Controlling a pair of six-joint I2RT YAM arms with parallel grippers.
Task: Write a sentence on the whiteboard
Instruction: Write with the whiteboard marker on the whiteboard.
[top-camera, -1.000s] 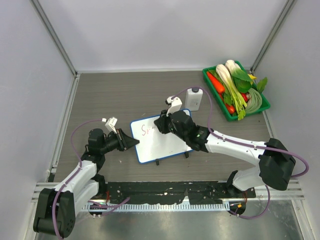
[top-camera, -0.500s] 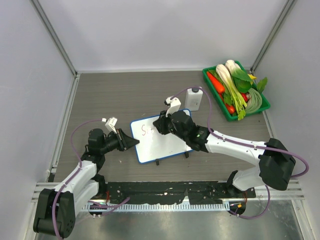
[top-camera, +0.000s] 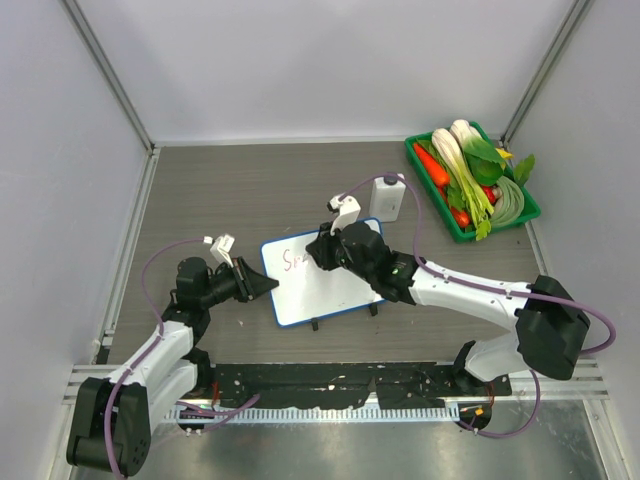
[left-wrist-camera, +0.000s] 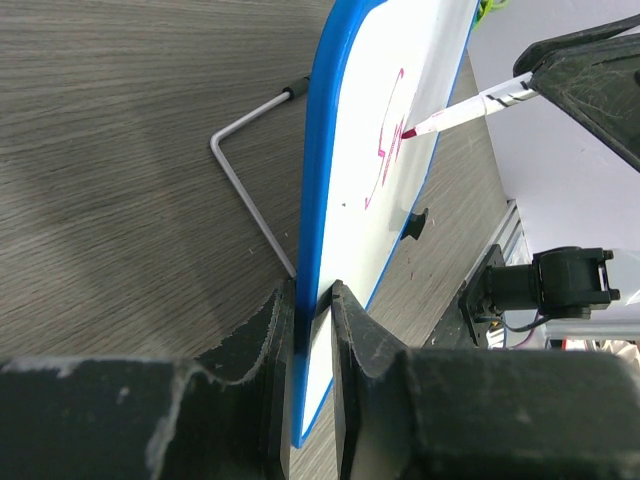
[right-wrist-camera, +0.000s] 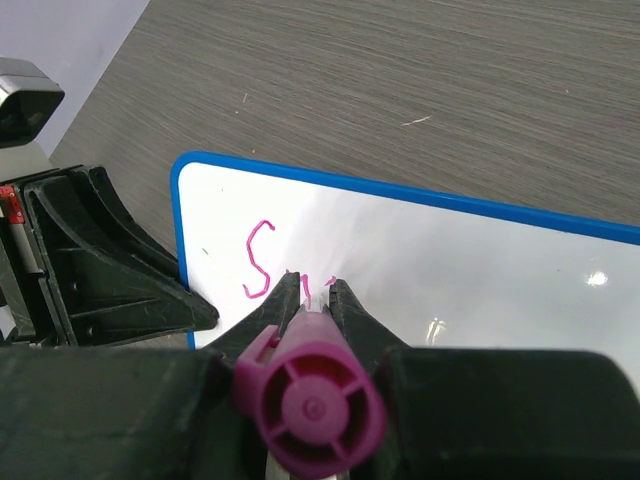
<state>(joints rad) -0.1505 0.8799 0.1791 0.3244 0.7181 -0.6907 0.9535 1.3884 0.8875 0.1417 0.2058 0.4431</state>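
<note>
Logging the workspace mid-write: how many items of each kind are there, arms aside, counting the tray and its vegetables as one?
Whiteboard: 1
Magenta marker: 1
White bottle: 1
Green tray of vegetables: 1
Total: 4

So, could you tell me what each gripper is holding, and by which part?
The left gripper clamps the whiteboard by its blue side edge; the right gripper grips a magenta marker around its barrel.

Whiteboard (top-camera: 320, 285) mid-table (top-camera: 220, 190), bottle (top-camera: 388, 197) just behind, tray (top-camera: 412, 148) at far right.
</note>
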